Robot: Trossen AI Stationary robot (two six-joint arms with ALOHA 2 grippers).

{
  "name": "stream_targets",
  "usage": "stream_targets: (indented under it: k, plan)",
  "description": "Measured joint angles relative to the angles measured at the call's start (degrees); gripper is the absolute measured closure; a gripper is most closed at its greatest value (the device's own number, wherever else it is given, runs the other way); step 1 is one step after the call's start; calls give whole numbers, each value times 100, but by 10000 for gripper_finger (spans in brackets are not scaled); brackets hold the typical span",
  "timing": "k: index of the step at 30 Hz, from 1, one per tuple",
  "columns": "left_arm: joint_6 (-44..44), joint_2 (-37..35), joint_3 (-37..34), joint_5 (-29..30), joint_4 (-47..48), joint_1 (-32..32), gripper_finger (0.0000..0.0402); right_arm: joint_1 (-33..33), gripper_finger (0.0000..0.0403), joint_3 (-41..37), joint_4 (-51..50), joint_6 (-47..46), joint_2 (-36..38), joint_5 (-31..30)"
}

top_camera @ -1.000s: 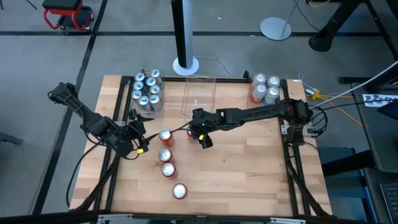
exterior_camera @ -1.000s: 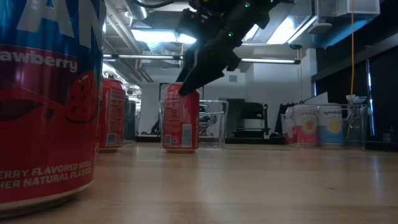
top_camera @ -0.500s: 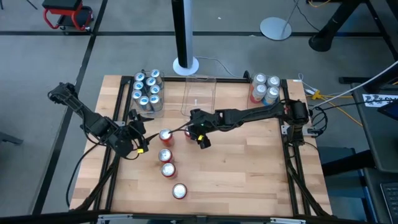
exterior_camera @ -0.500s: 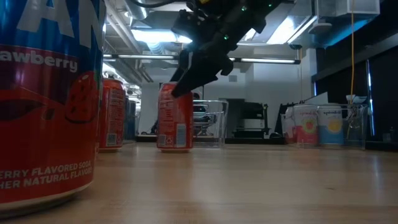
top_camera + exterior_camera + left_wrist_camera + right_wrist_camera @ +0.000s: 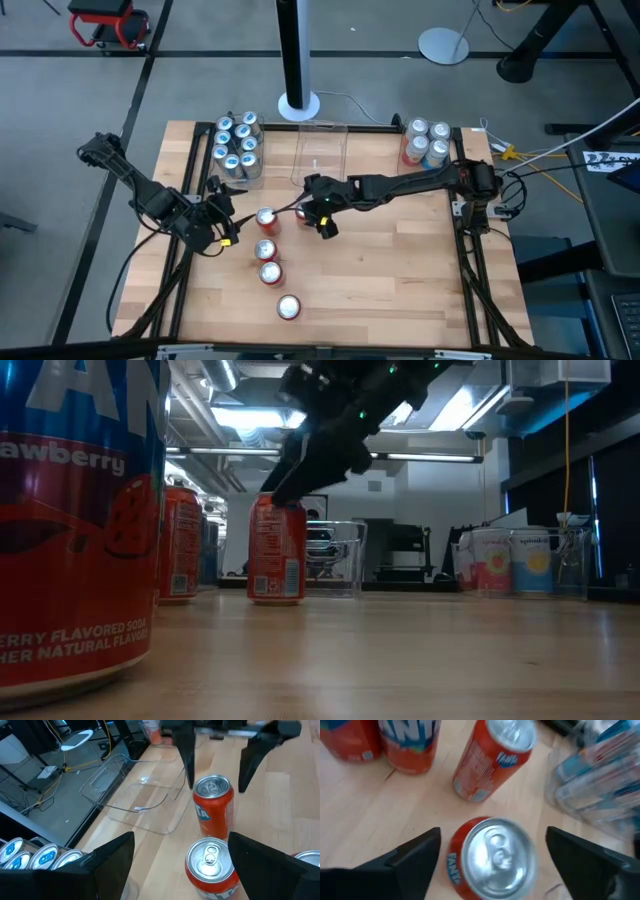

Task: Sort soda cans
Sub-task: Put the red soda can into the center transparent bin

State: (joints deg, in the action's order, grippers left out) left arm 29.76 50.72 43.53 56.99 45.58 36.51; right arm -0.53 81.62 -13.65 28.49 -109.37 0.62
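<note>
We found the right gripper [image 5: 318, 218] spread open above an upright red soda can [image 5: 277, 550] at mid-table, fingers [image 5: 186, 750] clear of it. The left gripper [image 5: 222, 222] waited open beside another red can [image 5: 265, 217].

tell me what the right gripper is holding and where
Nothing held. The right gripper stands open around a red can, fingers apart from its sides.

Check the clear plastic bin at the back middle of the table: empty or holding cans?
Empty. The clear plastic bin shows only bare tabletop through its walls from above, and the left wrist view shows no cans inside.
</note>
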Motion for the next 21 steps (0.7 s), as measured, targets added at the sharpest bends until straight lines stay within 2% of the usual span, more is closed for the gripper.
stream_targets:
  k: [3,10,21]
  plan:
    - [17,0,0,0,2,0,94,27,9,9,41,24,80,-32]
    - [26,0,0,0,2,0,94,66,34,15,38,-6,-33,-87]
    - [26,0,-2,0,2,-1,94,61,17,11,-15,-272,-436,8]
